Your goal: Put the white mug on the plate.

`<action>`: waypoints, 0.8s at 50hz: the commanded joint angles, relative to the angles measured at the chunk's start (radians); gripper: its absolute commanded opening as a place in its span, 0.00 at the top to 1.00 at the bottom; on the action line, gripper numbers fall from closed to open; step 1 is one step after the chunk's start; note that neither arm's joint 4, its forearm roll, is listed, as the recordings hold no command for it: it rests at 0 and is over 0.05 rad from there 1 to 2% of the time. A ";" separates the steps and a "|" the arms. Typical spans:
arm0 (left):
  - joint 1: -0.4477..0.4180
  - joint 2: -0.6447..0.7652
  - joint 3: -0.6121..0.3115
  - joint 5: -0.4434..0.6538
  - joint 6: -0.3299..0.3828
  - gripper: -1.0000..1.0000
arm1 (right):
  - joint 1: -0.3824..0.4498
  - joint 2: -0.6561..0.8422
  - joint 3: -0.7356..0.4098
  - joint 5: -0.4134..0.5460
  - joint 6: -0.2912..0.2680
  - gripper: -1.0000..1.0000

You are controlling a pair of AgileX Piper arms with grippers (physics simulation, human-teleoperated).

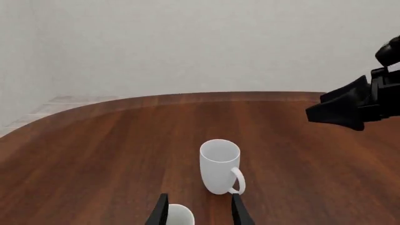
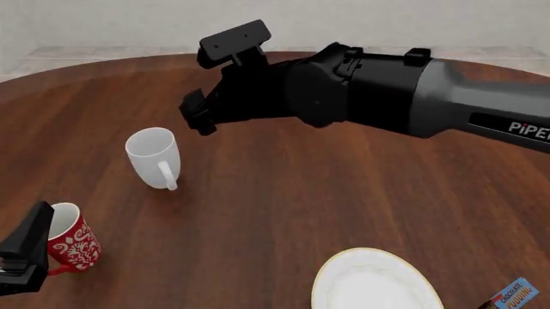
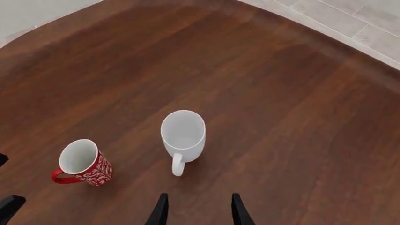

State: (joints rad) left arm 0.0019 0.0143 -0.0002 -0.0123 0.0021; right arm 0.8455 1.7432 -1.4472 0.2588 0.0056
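The white mug [image 2: 153, 158] stands upright on the wooden table, left of centre, its handle facing the near side. It also shows in the left wrist view [image 1: 220, 166] and the right wrist view [image 3: 183, 133]. The plate [image 2: 344, 290], white with a gold rim, lies at the near edge, right of centre, with nothing on it. My right gripper [image 2: 194, 114] hangs open above the table, just behind and right of the white mug, not touching it; its fingers [image 3: 161, 211] are spread. My left gripper [image 2: 24, 254] is open at the near left, beside the red mug.
A red mug [image 2: 71, 239] with a white floral pattern stands at the near left, its rim [image 1: 180, 215] showing between my left fingers. A chocolate pudding box [image 2: 516, 296] pokes in at the near right corner. The right arm [image 2: 387, 90] spans the table's far half.
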 commanded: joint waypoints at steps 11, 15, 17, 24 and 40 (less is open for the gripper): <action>0.000 -0.004 -0.001 0.004 0.000 0.00 | 0.012 0.083 -0.041 -0.025 0.024 0.00; -0.001 -0.004 -0.001 0.004 0.000 0.00 | 0.017 0.100 -0.049 -0.029 0.027 0.00; -0.001 -0.004 -0.001 0.004 0.000 0.00 | 0.019 0.107 -0.052 -0.031 0.030 0.00; 0.000 -0.004 -0.001 0.004 0.000 0.00 | 0.018 0.142 -0.075 -0.030 0.030 0.00; -0.001 -0.004 -0.001 0.004 0.000 0.00 | 0.022 0.197 -0.114 -0.037 0.048 0.00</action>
State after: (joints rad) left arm 0.0019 0.0143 -0.0002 -0.0123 0.0020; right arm 0.8674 1.9065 -1.5385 0.2263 0.0443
